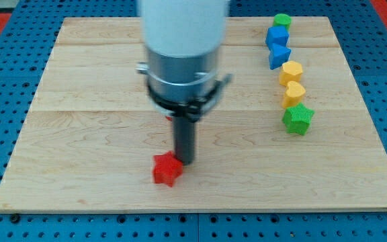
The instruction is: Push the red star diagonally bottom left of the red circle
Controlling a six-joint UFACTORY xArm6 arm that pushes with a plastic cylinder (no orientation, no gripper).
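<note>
The red star [166,170] lies on the wooden board [79,134] near the view's bottom, a little left of centre. My tip [186,162] is at the star's upper right edge, touching it or very close. The red circle is barely visible; the arm's wide white and grey body [183,54] hides part of the board's upper middle.
A column of blocks stands at the view's right: a green round block [282,20], a blue block [277,35], a blue triangular block [279,56], a yellow hexagon-like block [291,70], a yellow block [294,93], a green star [297,119]. The board's bottom edge [200,210] is close below the red star.
</note>
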